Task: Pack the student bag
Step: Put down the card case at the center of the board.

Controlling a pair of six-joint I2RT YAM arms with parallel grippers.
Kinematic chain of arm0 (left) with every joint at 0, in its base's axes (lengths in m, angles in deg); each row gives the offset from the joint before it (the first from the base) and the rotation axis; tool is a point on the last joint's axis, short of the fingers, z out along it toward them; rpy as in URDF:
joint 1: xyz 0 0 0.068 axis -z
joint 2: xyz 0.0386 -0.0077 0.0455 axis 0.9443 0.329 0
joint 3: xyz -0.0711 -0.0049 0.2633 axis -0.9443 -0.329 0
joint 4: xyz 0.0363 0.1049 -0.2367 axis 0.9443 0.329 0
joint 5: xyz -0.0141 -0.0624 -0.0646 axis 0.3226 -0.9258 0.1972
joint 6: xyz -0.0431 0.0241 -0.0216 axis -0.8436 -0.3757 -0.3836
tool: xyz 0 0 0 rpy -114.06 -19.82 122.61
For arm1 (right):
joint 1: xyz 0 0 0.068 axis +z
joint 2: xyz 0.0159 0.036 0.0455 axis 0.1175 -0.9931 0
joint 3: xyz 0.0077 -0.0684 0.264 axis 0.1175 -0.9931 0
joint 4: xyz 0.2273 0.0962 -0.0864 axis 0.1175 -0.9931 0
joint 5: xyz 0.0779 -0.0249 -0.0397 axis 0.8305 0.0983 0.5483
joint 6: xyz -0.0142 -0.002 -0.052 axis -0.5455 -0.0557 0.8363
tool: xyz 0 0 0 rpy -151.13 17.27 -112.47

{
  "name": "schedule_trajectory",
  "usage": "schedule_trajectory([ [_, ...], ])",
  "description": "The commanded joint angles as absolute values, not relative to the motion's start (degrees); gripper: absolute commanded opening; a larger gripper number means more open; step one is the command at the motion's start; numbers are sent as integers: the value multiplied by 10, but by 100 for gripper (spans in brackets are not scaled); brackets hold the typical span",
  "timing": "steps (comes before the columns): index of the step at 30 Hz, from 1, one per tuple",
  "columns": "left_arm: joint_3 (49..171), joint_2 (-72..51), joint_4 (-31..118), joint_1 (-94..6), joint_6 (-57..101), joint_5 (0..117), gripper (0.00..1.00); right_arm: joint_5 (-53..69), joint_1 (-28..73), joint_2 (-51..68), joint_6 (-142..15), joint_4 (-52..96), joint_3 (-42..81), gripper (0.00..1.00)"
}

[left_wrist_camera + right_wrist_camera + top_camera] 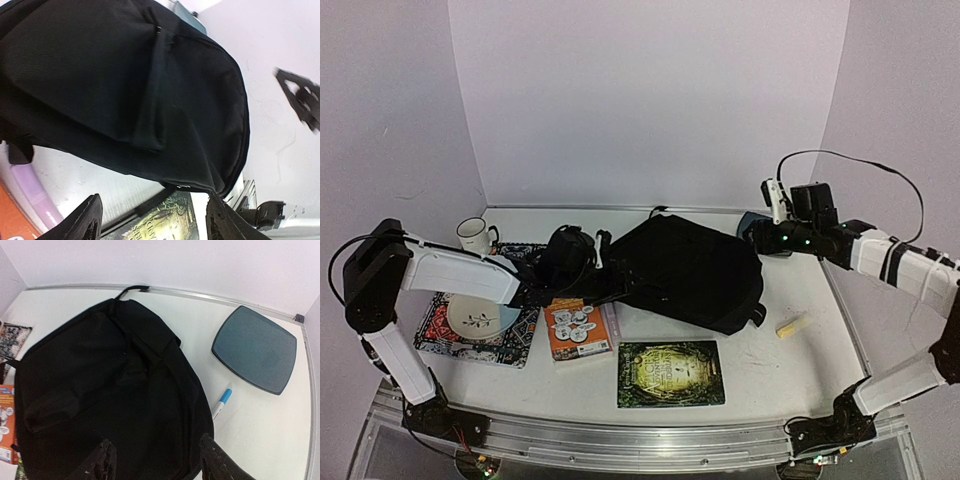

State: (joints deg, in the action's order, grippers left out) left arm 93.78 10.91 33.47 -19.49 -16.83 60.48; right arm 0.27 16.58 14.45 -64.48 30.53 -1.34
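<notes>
The student bag (692,272) is a large black backpack lying flat and closed in the middle of the table. It covers about half of the left wrist view (115,85) and about half of the right wrist view (110,390). My left gripper (600,270) is open and empty, low at the bag's left edge; in its own view (155,220) the bag's lower rim lies just past the fingertips. My right gripper (760,238) is open and empty, raised over the bag's back right corner, with the bag beneath it in its own view (160,465).
A green book (670,373) and an orange booklet (577,330) lie in front of the bag. A yellow stick (793,325) lies to its right. A blue-capped pen (221,402) and a blue-grey tray (255,347) sit at the back right. A mug (473,234) and plate (480,318) are left.
</notes>
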Motion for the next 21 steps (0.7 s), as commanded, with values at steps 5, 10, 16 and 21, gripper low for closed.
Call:
schedule_trajectory([
  [5, 966, 146, 315, -231, -214, 591, 73, 37, 242, 216, -749, 284, -67, 63],
  [10, 963, 167, 313, -235, -259, 615, 74, 46, 284, 222, -789, 309, -84, 67],
  [16, 963, 195, 283, -247, -286, 608, 74, 45, 339, 187, -832, 342, -84, 73],
  [21, 994, 230, 262, -249, -293, 583, 64, 10, 392, 150, -869, 353, -68, 77],
])
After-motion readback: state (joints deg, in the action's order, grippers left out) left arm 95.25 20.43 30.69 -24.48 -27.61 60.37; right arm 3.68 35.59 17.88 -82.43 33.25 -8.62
